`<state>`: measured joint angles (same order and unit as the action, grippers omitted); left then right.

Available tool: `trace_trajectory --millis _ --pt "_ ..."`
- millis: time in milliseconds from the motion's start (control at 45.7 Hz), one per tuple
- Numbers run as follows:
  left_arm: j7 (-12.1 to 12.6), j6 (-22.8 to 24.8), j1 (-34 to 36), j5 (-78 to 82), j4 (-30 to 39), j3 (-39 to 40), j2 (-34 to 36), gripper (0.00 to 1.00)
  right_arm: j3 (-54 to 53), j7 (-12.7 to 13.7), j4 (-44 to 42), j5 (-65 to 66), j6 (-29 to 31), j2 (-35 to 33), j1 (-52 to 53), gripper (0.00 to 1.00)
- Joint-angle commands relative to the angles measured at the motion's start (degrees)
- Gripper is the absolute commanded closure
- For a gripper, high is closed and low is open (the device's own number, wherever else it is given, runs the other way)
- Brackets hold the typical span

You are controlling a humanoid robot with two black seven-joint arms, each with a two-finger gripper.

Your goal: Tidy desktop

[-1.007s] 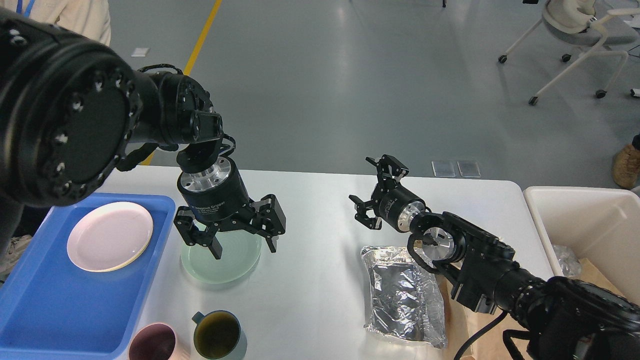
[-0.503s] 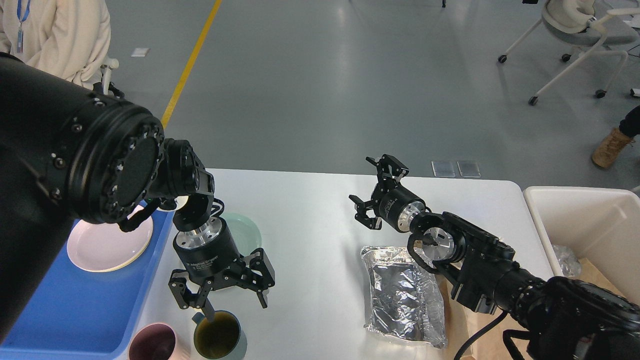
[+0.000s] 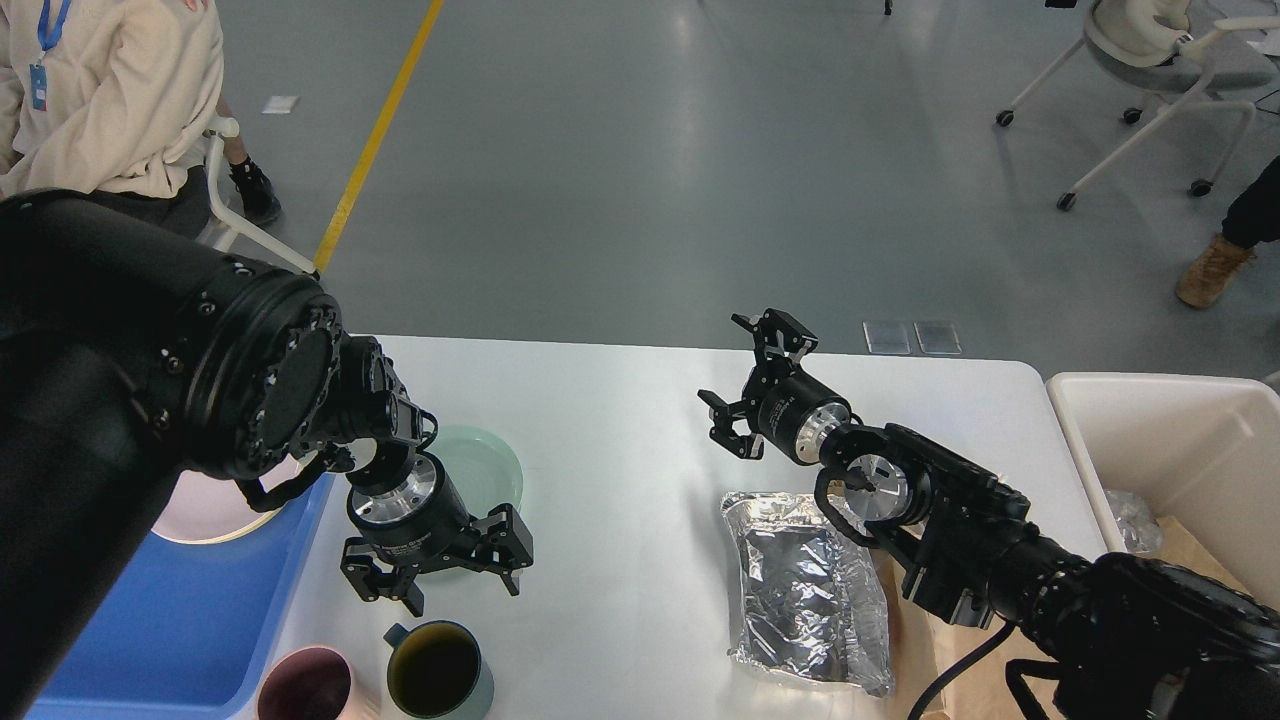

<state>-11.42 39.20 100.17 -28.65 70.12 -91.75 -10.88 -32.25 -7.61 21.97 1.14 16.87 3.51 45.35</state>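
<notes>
The white desktop [image 3: 620, 420] fills the lower middle of the head view. My left gripper [image 3: 462, 596] hangs open just above a grey-blue mug [image 3: 438, 668] near the front edge, its fingers spread and holding nothing. A pale green plate [image 3: 490, 462] lies behind the left wrist, partly hidden by it. A pink mug [image 3: 305, 685] stands left of the grey-blue one. My right gripper [image 3: 748, 378] stands open above the table's middle, empty, with a silver foil bag [image 3: 805, 590] lying below its arm.
A blue tray [image 3: 170, 610] at the left holds a pinkish plate [image 3: 205, 505], mostly covered by my arm. A cream bin [image 3: 1180, 460] stands at the right with crumpled waste inside. Brown paper [image 3: 915, 640] lies under the right arm. A seated person [image 3: 100, 90] is at far left.
My left gripper has come from over the green plate toward the front, dropped to just above the grey-blue mug, then pulled back slightly. The right arm has not moved.
</notes>
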Motion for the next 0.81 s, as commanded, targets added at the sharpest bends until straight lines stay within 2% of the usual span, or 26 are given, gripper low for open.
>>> trace_trajectory --millis 0,219,438,788 --pt "0.1 -0.2 0.0 0.1 -0.1 0.3 0.1 0.05 0.0 0.0 0.1 0.0 0.0 0.0 0.0 0.0" --pt "0.1 1.1 -0.1 0.3 0.0 1.0 0.1 0.05 0.0 0.0 0.0 0.0 0.0 0.0 0.0 0.0" --pt "0.0 4.7 -1.6 0.3 -0.1 1.0 0.1 0.05 0.1 0.0 0.0 0.0 0.0 0.0 0.0 0.0" --pt "0.2 4.0 -6.8 0.3 -3.7 0.9 0.2 0.05 0.0 0.0 0.1 0.0 0.0 0.0 0.0 0.0"
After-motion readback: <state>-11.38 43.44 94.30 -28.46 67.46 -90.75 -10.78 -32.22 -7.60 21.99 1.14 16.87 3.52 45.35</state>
